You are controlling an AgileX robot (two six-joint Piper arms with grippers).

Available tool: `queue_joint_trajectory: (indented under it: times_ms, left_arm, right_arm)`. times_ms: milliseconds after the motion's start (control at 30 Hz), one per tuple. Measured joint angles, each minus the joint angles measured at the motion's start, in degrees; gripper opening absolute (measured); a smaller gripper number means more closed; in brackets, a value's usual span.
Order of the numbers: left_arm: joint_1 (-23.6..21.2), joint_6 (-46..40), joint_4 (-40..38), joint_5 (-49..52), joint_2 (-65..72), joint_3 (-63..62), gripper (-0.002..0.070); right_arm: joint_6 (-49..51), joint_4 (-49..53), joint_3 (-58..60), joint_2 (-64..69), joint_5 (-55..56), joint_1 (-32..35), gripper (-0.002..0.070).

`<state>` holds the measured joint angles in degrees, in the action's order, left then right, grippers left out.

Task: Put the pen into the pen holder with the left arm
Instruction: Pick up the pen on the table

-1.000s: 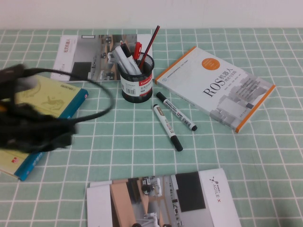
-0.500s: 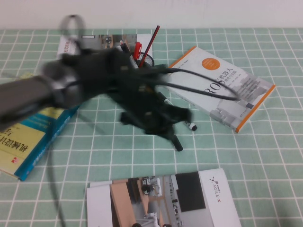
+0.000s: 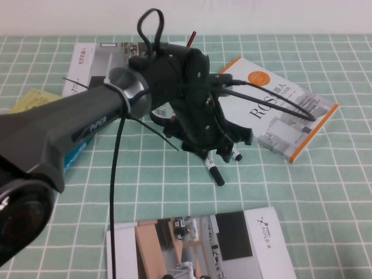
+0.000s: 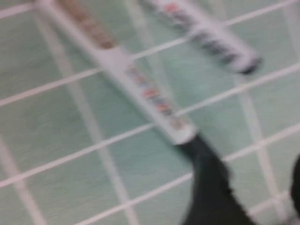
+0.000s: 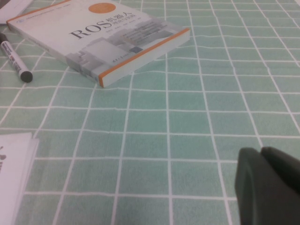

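My left arm (image 3: 87,125) reaches across the middle of the table. Its gripper (image 3: 224,150) hangs low over two markers lying side by side, jaws apart and empty. The pen (image 3: 214,167) pokes out below the gripper with its dark cap toward the front. In the left wrist view the pen (image 4: 140,89) lies diagonally on the cloth, with its cap next to one finger (image 4: 211,201). The pen holder is partly hidden behind the arm; only a red pencil tip (image 3: 191,36) shows above it. My right gripper (image 5: 260,157) is shut and empty, low over bare cloth, out of the high view.
The second marker (image 3: 236,155), black at both ends, lies just right of the pen (image 4: 206,33) (image 5: 14,56). An orange-edged ROS book (image 3: 279,113) lies at the right. A brochure (image 3: 197,244) lies at the front, a magazine (image 3: 93,64) at the back left, and a yellow book (image 3: 32,100) at the left.
My left arm has swung from the left side across the table and come down over the two markers, now partly covering the pen holder. The pens and books have not moved.
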<state>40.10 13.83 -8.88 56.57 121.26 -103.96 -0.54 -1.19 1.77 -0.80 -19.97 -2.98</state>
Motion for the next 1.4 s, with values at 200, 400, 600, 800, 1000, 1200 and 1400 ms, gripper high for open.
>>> queue_joint_trajectory:
  times_ms: [200, 400, 600, 800, 1000, 1200, 1400]
  left_arm:
    - [-0.45, 15.31, 7.29, -0.48, 1.35, -0.08, 0.0405]
    - [-0.71, 19.79, 8.22, -1.64, 4.85, -2.43, 0.0410]
    - [-0.71, 20.93, 8.22, -1.13, 7.84, -5.84, 0.0387]
    - [-0.71, 21.01, 8.37, 2.57, 10.41, -8.98, 0.0376]
    - [-0.71, 20.47, 9.21, 6.83, 11.43, -11.07, 0.0267]
    - [-0.71, 16.10, 9.77, 11.62, 11.43, -11.11, 0.0139]
    - [-0.59, 8.07, 10.54, 11.76, 11.43, -11.20, 0.0118]
  right_arm:
    - [0.00, 0.00, 0.00, 0.00, 0.00, 0.00, -0.0020]
    - [0.00, 0.00, 0.00, 0.00, 0.00, 0.00, -0.0020]
    - [0.00, 0.00, 0.00, 0.00, 0.00, 0.00, -0.0020]
    - [0.00, 0.00, 0.00, 0.00, 0.00, 0.00, -0.0020]
    - [0.00, 0.00, 0.00, 0.00, 0.00, 0.00, -0.0020]
    - [0.00, 0.00, 0.00, 0.00, 0.00, 0.00, -0.0020]
    - [0.00, 0.00, 0.00, 0.00, 0.00, 0.00, -0.0020]
